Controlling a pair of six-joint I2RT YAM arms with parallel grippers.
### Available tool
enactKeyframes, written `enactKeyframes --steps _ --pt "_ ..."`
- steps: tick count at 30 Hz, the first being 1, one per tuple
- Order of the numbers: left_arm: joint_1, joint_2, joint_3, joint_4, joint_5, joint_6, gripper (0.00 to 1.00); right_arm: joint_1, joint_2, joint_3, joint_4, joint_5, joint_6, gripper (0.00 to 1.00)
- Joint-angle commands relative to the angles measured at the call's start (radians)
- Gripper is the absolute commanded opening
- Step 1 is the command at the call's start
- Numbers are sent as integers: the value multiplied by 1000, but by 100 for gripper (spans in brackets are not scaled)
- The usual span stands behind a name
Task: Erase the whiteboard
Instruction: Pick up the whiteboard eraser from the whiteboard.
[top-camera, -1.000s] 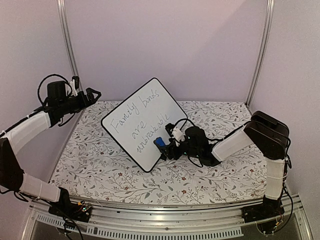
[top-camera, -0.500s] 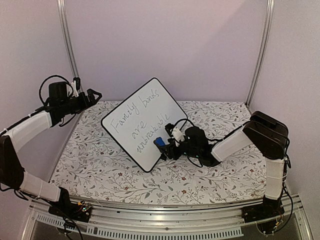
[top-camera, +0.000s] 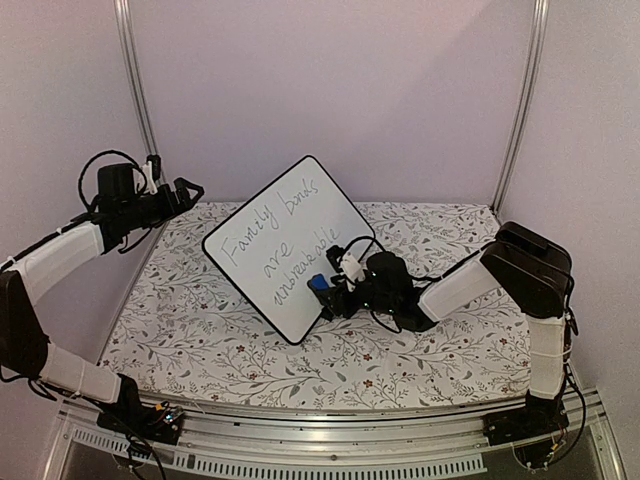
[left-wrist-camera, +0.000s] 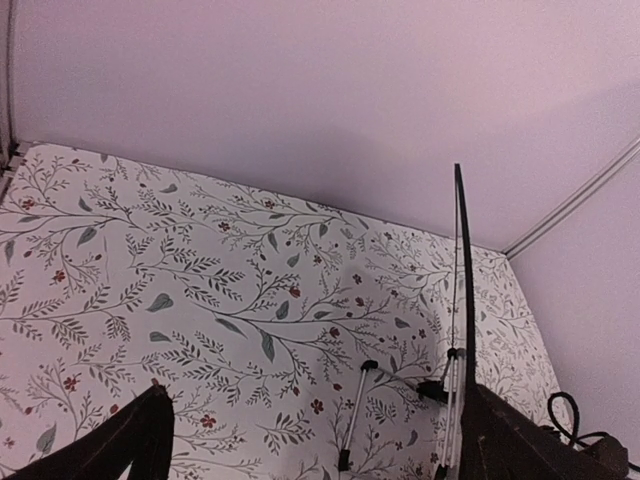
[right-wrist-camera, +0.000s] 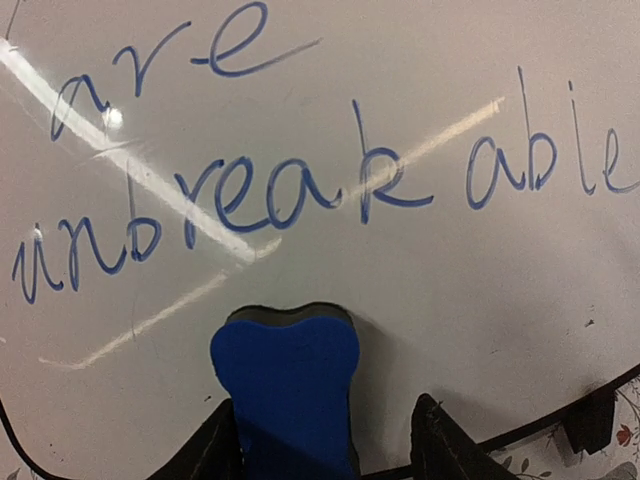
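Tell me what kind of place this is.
Likely a lab robot test bench: left arm and right arm bolted to a metal rail, bare walls with metal posts, a whiteboard standing on a flowered table cover.

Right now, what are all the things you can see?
Whiteboard: one, white with a black rim, standing tilted in the middle of the table.
Writing: blue, "Family bonds are unbreakable", on the whiteboard.
Eraser: one, blue, against the whiteboard's lower part.
Table cover: one, white with leaves and little red flowers, under everything.
Left hand: one, black, open, up in the air at the left.
Right hand: one, black, fingers either side of the eraser.
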Motion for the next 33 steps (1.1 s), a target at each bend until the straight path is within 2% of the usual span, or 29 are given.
enactKeyframes --steps 1,12,15,26,33 --pt "8 5 -11 11 7 13 100 7 23 23 7 -17 -5 54" --pt "8 9 -11 11 6 13 100 7 18 16 5 -31 -5 40" --pt "8 9 -11 10 5 14 100 7 3 9 5 -38 -5 32" --pt "8 11 -11 8 1 15 100 8 -96 -32 -7 -32 5 29" --pt "8 12 -9 8 1 16 100 8 -238 -9 -170 -14 -10 28"
